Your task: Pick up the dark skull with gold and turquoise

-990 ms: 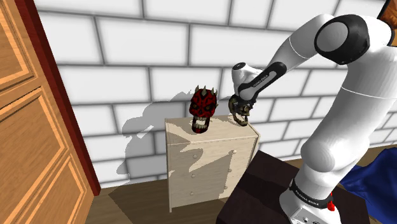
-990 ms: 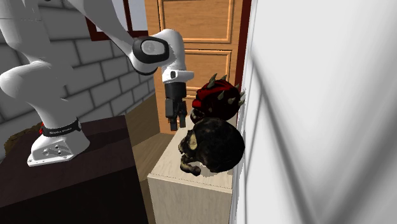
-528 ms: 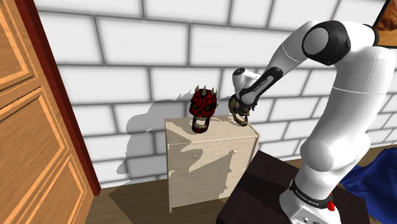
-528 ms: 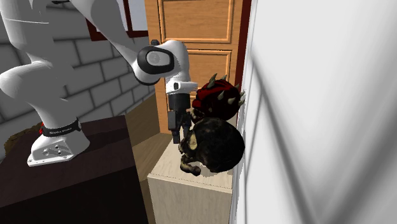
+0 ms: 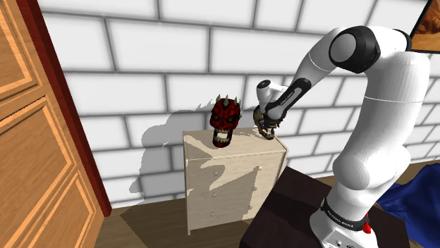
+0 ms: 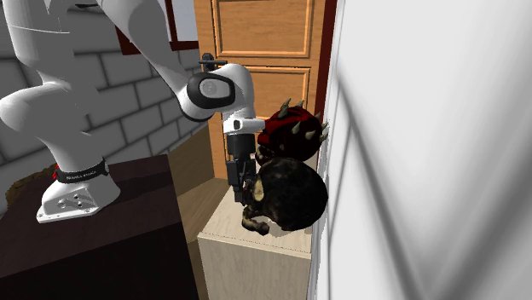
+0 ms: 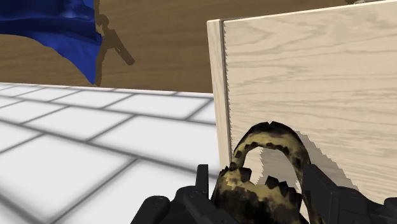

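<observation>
Within the spread pincer (image 7: 259, 179) sits dark skull (image 7: 245, 189).

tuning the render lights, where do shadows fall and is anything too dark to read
Shoulder view: the red horned skull and dresser throw soft grey shadows leftward on the white brick wall. Second exterior view: the dark skull is dim, its markings hard to read. Wrist view: that skull casts a jagged-edged shadow on the dresser's pale wood top.
</observation>
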